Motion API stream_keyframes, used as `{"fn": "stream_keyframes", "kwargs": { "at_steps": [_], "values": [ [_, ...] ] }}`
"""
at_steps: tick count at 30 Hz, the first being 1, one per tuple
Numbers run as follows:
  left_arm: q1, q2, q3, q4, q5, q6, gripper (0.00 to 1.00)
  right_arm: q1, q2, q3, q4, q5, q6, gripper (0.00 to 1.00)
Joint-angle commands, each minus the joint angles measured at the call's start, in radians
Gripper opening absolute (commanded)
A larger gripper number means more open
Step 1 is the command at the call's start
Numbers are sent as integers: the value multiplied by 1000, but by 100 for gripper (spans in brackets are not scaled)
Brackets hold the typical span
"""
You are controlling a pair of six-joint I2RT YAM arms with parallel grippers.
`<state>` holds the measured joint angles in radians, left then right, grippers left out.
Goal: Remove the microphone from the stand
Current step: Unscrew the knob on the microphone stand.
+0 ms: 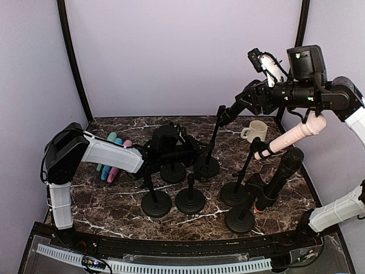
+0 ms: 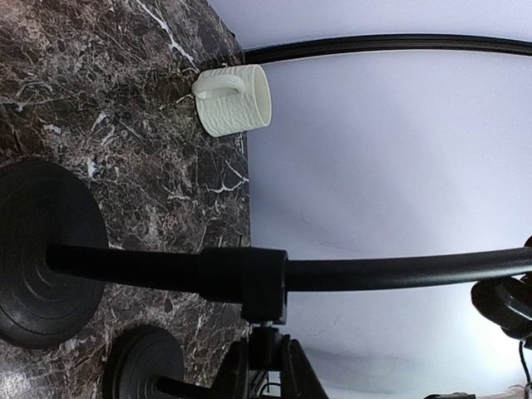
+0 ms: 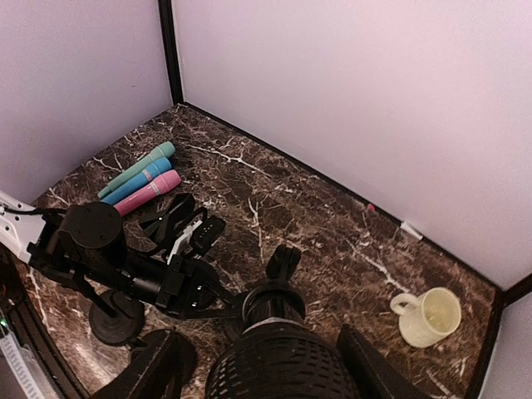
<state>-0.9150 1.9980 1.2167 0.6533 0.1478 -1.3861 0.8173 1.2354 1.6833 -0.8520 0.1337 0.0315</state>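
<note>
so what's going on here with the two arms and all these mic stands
The left tool is shut on the lower pole of one stand, apparently steadying it. The right tool is at that stand's top, its fingers either side of a black microphone. Whether it is gripping is unclear, and the microphone does not look lifted away yet. A beige microphone and a second black one sit in stands at the right. Three coloured microphones lie at the back left.

The left arm (image 1: 108, 154) is stretched low and rightward with the left gripper (image 2: 266, 353) clamped shut on the stand (image 2: 249, 274), while the right arm (image 1: 319, 94) is held high and reached leftward, the right gripper (image 3: 266, 370) being set astride the microphone (image 3: 278, 357), its contact not discernible.
</note>
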Motion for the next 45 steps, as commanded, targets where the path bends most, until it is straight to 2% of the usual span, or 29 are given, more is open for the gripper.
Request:
{"fn": "stream_keyframes", "kwargs": {
  "at_steps": [1, 5, 9, 20, 25, 29, 39, 45],
  "values": [
    [5, 100, -29, 156, 26, 5, 0, 2, -17, -26, 37, -5, 39, 72],
    [5, 104, -36, 160, 31, 3, 0, 0, -12, -24, 38, 20, 55, 80],
    [4, 105, -47, 164, 33, 2, 0, -1, -8, -25, 46, 28, 61, 79],
    [5, 105, -45, 133, 52, 70, 0, -3, 18, -36, 28, -21, 41, 33],
    [5, 105, -47, 150, 67, 152, 0, -3, 48, -5, -39, -66, 19, 20],
    [5, 106, -58, 157, 72, 173, 0, -4, 71, 4, -91, -110, 7, 16],
    [6, 121, -66, 201, 77, 119, 0, -4, 112, 54, -192, -169, 2, 15],
    [6, 107, -29, 228, 90, 180, 0, -4, 104, 93, -177, -96, 27, 14]
  ]
}}
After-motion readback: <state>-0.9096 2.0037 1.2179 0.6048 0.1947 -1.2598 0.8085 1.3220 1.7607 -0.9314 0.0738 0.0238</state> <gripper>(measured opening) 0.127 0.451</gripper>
